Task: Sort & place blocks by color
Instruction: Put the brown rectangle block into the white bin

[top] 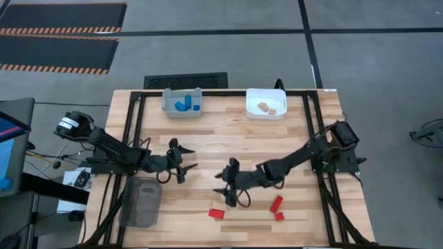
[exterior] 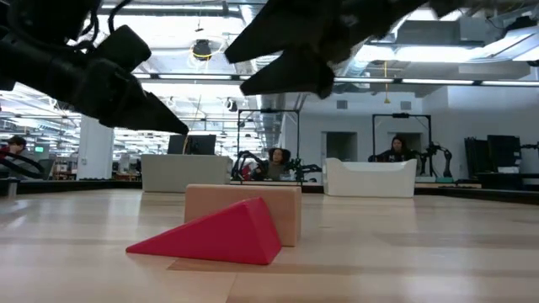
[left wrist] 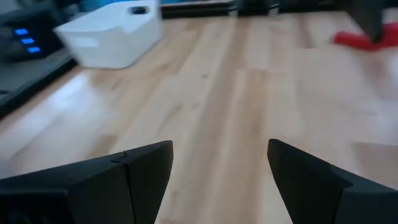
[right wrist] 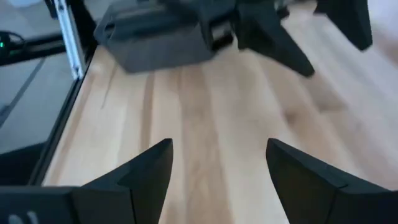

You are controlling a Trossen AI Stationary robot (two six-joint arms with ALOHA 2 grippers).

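Three red blocks lie on the near part of the table: one (top: 217,214) near the middle and two (top: 276,203) (top: 279,216) to its right. In the low view a red wedge (exterior: 215,236) rests on the table in front of a tan block (exterior: 253,206). Blue blocks (top: 184,106) lie in the grey bin (top: 168,104), tan ones (top: 266,108) in the white bin (top: 253,97). My left gripper (top: 188,159) (left wrist: 221,174) hovers open left of centre. My right gripper (top: 223,183) (right wrist: 219,177) is open above the table, just beyond the middle red block. Neither holds anything.
A translucent plastic bin (top: 140,202) sits at the table's near left, beside the left arm. The grey and white bins stand along the far edge. The two grippers face each other across a short gap mid-table. Bare wood (top: 228,138) lies between them and the far bins.
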